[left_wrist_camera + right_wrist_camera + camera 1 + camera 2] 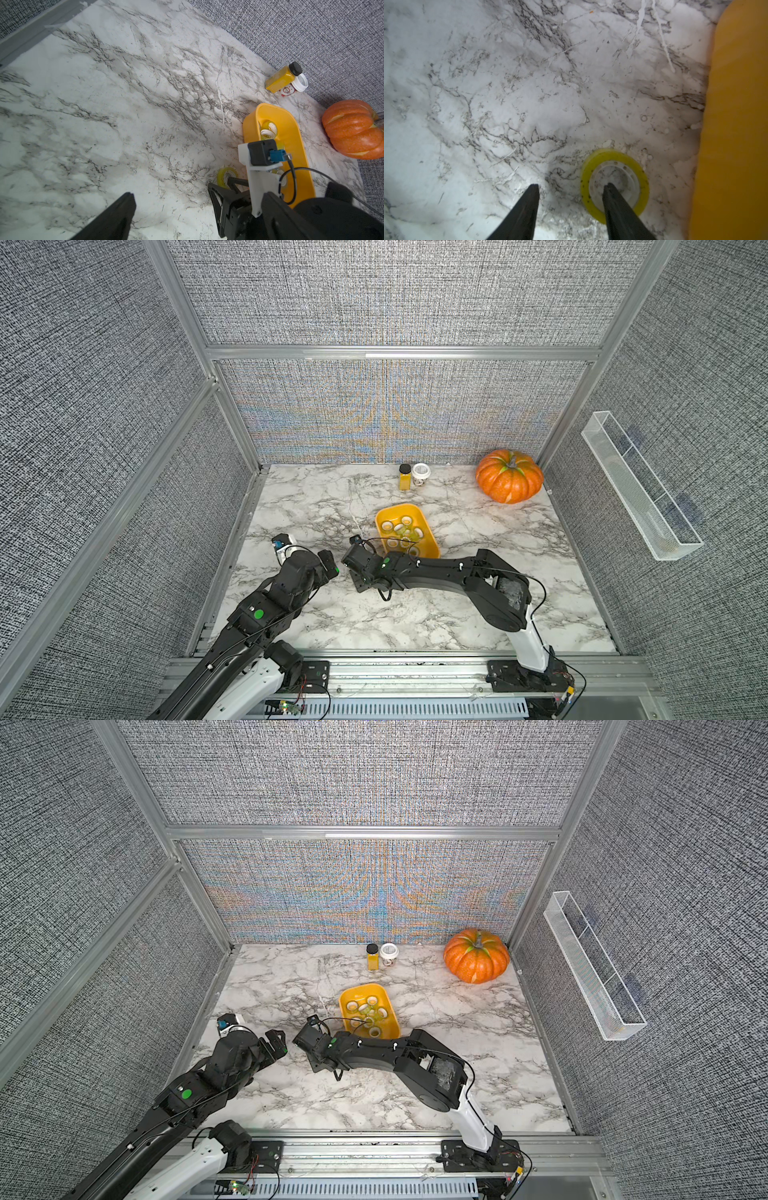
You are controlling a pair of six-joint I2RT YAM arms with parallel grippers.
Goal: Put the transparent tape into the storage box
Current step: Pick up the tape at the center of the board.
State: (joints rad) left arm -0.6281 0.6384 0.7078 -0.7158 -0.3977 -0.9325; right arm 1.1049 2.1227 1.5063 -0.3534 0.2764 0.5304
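Marble tabletop [311,506] with pumpkin [509,477]; right end effector [572,185] half-open astride tape roll [616,156] beside storage box [737,124]; left end effector [328,561] wide, empty

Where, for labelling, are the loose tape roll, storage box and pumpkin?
loose tape roll [613,155]: right wrist view, yellow band
storage box [400,508]: a top view, far rim
pumpkin [509,479]: a top view, orange body

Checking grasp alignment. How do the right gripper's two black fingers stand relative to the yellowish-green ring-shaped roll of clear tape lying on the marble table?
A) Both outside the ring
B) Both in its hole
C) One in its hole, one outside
C: one fingertip of the right gripper is in the hole of the tape roll, the other over bare marble.
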